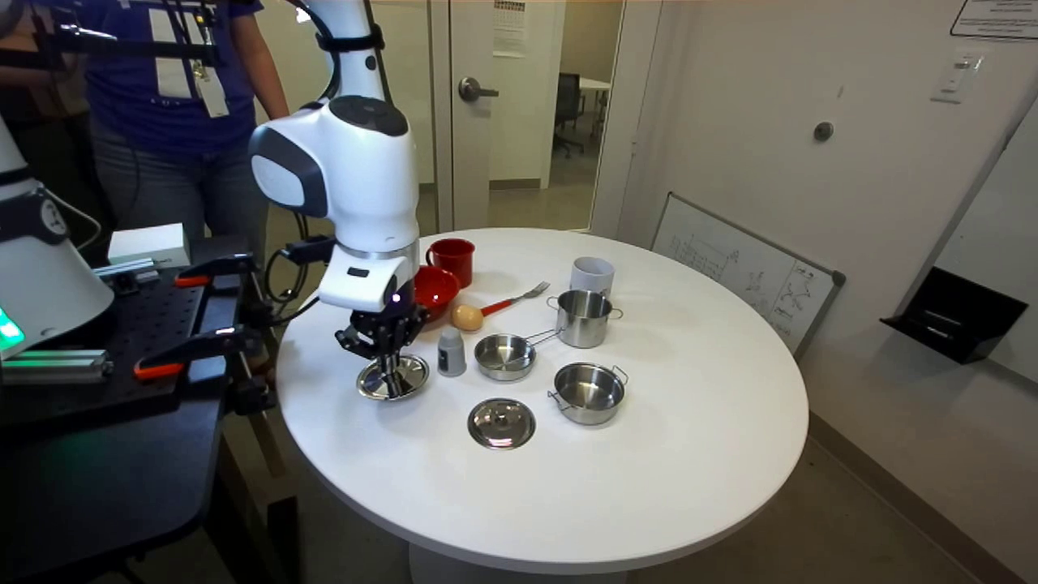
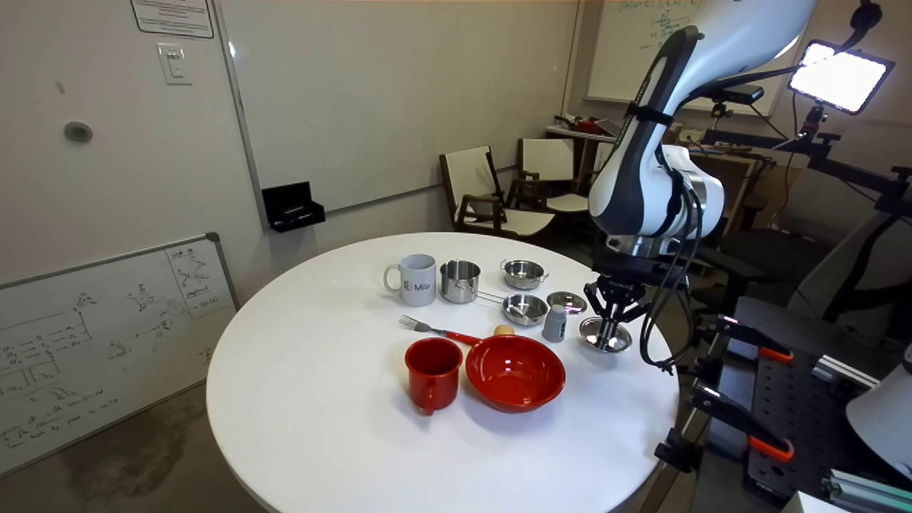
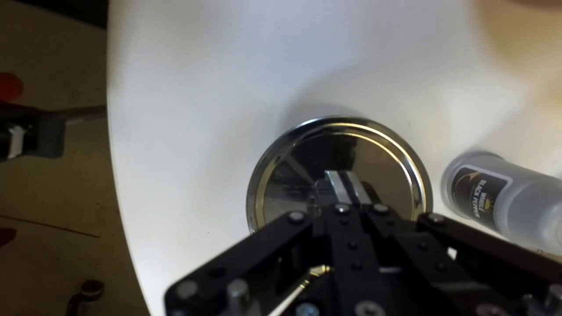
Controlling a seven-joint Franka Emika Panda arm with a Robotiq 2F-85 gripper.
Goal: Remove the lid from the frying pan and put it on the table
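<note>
A round silvery lid is under my gripper near the robot-side edge of the white table. It also shows in an exterior view and fills the middle of the wrist view. In the wrist view my fingers are almost together at the lid's centre and look shut on its knob, which they hide. I cannot tell whether the lid touches the table. The small frying pan stands uncovered with its thin handle pointing away; it also shows in an exterior view.
A grey pepper shaker stands close beside the lid. A similar second lid, a two-handled steel bowl, a steel pot, a red bowl, a red mug, an egg, a fork and a white mug are on the table.
</note>
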